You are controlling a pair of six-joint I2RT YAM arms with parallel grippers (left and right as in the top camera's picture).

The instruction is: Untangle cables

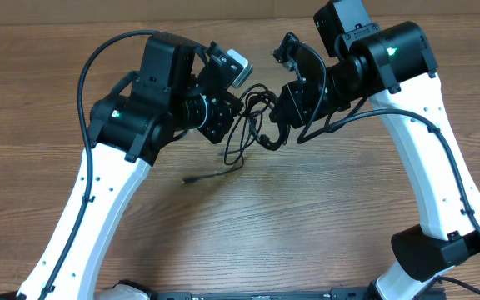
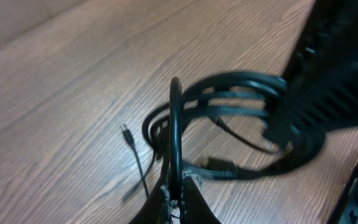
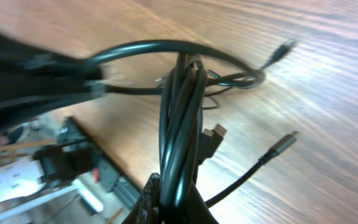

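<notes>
Bright, even light; cables (image 2: 238, 79) blurred in wrist views.

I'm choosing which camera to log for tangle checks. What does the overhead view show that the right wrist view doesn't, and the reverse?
Only overhead: much of the left arm and right arm, reaching in from opposite sides of the cables. Only right wrist: close up, several strands clamped in the right pincer, with a flat connector hanging beside them. Both: those black cables, looped together, and the wooden table.
</notes>
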